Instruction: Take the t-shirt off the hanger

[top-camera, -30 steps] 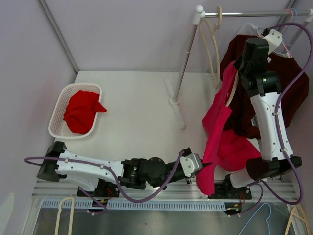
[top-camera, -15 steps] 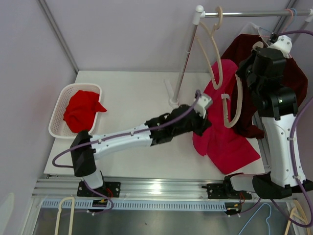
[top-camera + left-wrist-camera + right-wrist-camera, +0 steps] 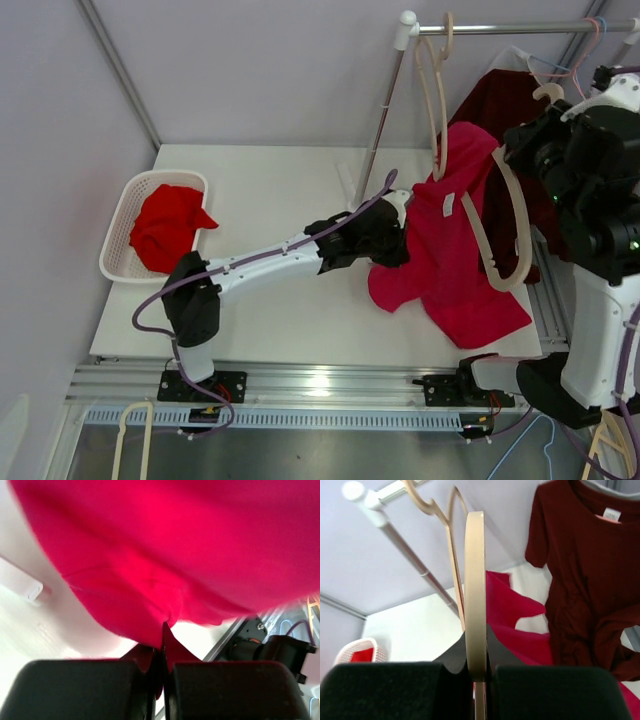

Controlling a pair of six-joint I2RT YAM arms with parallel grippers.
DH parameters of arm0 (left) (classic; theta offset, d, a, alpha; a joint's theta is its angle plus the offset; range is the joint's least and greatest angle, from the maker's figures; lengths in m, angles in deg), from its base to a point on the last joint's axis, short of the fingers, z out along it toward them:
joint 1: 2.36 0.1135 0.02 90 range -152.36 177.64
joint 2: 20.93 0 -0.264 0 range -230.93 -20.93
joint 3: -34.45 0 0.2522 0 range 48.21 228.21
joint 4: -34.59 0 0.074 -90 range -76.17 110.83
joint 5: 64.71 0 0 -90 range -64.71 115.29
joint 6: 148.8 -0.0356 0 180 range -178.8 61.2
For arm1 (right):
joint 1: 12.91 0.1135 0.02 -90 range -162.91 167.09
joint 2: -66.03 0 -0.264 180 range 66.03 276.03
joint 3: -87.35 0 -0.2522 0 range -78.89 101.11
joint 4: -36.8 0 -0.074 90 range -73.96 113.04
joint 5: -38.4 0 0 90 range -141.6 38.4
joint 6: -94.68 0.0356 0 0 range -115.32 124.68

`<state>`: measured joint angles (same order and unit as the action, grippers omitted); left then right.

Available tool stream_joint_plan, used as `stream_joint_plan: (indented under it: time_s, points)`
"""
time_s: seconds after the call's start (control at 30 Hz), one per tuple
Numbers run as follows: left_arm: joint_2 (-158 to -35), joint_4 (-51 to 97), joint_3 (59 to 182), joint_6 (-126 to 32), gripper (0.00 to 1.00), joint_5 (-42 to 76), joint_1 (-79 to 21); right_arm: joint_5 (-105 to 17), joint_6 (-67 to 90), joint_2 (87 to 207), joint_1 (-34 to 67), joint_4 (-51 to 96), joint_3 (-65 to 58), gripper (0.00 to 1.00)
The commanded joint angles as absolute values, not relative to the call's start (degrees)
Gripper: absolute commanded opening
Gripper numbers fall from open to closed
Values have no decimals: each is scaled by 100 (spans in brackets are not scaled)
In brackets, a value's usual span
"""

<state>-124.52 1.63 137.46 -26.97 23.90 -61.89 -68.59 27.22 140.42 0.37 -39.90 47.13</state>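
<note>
Crimson fabric fills the left wrist view. Left jaws pressed together, pinching a fold of the t-shirt at its edge.

Right jaws clamped on the cream hanger, which stands edge-on and upright between them.

Top view:
- Left arm reaches across the surface toward 2 o'clock; its wrist sits at the shirt's 9 o'clock edge.
- T-shirt lies at about 3 o'clock of the surface. Lower half spread flat on the surface, upper part lifted toward 12 o'clock, up against the hanger.
- Cannot tell whether the collar is threaded on the hanger or only leaning on it.
- Right arm stands tall at the 3 o'clock edge, hanger held just beside the shirt.

Surroundings:
- Maroon shirt hangs behind the t-shirt, at 1 o'clock.
- Second cream hanger hooked on the rail at 12 o'clock.
- White basket at 9 o'clock, well apart, with a red garment inside.
</note>
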Motion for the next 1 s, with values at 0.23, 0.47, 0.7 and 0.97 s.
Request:
stream_joint_plan:
  time_s: [0.23,0.47,0.7,0.97]
  points:
    - [-12815,-245,13786,-2277,1,2467,-6125,-6619,2683,13713,36,-4428,5321,0]
    - [-12176,334,12242,-1583,1,3115,-5483,-6557,2551,13442,27,-4701,4893,0]
    - [-11208,0,11643,-1389,1,3919,-5124,-5749,2533,12738,36,-4753,3625,0]
    - [-9875,61,11281,-1643,1,3726,-4674,-6221,2375,12466,36,-4678,3257,0]
